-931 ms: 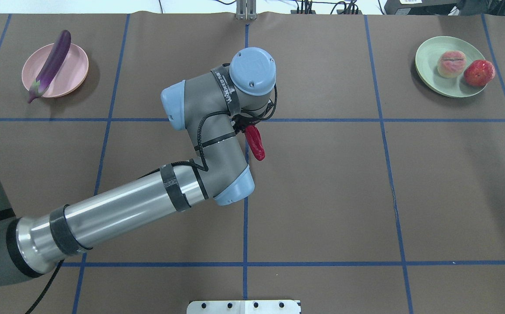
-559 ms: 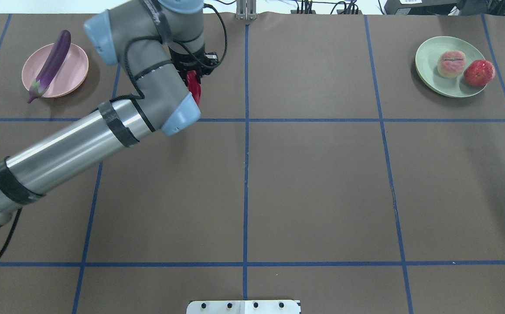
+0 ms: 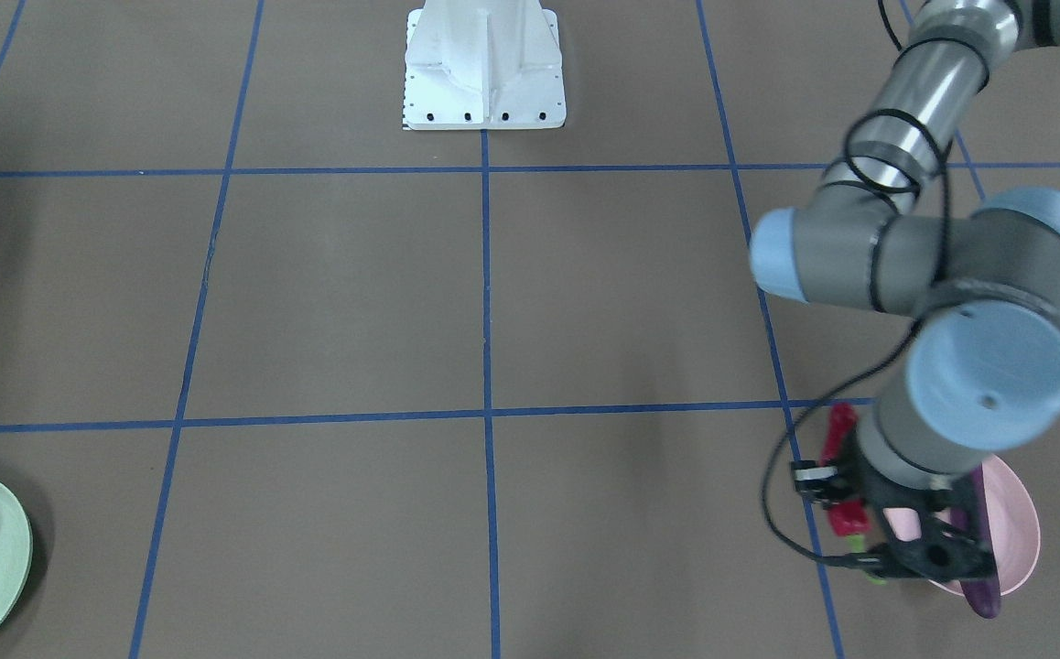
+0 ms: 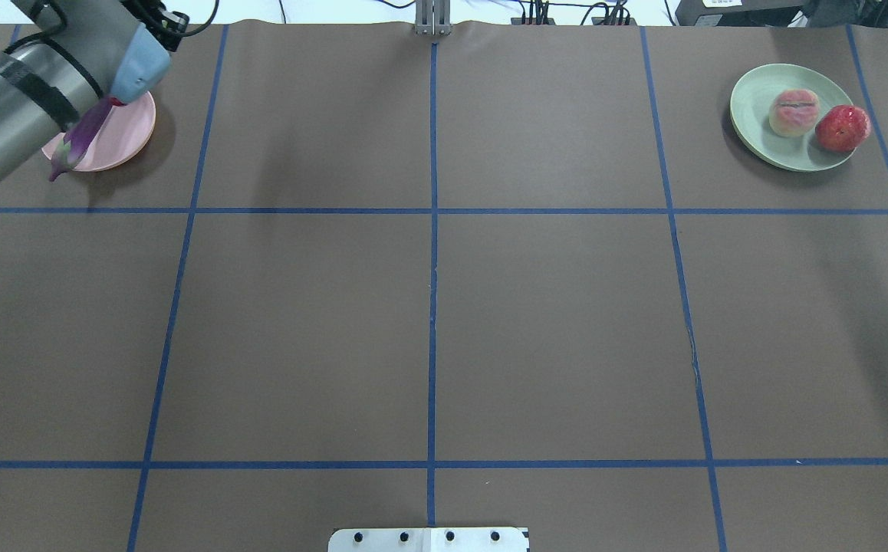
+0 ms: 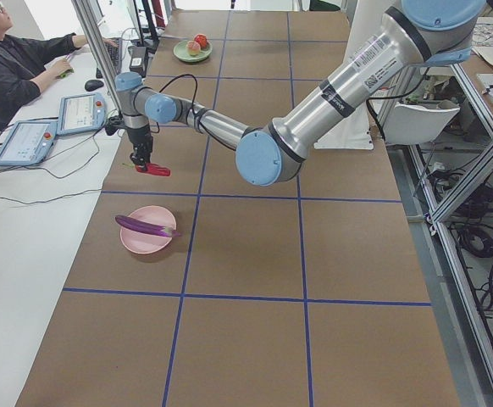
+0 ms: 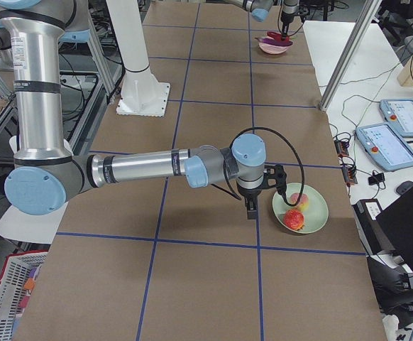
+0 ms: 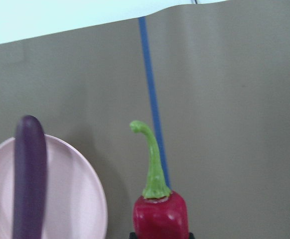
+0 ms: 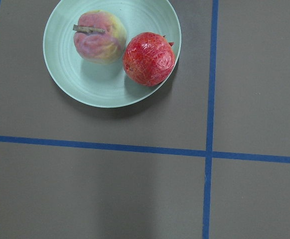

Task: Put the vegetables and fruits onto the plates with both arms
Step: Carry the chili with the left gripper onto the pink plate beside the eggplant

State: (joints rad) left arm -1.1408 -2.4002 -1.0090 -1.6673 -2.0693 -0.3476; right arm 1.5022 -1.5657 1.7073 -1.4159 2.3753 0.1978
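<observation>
The left gripper (image 5: 144, 161) is clasping the probably light, wrinkled chili pepper (image 7: 160, 216) by its red body, not the thin stem; the right gripper is empty, but whether it is open or closed I cannot tell

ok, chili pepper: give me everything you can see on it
The chili pepper has a glossy red, slightly wrinkled body and a curled green stem pointing toward the wrist camera's side. It is clamped in the left gripper, held clear of the table, beside the pink plate rather than over it. Nothing else touches it.
</observation>
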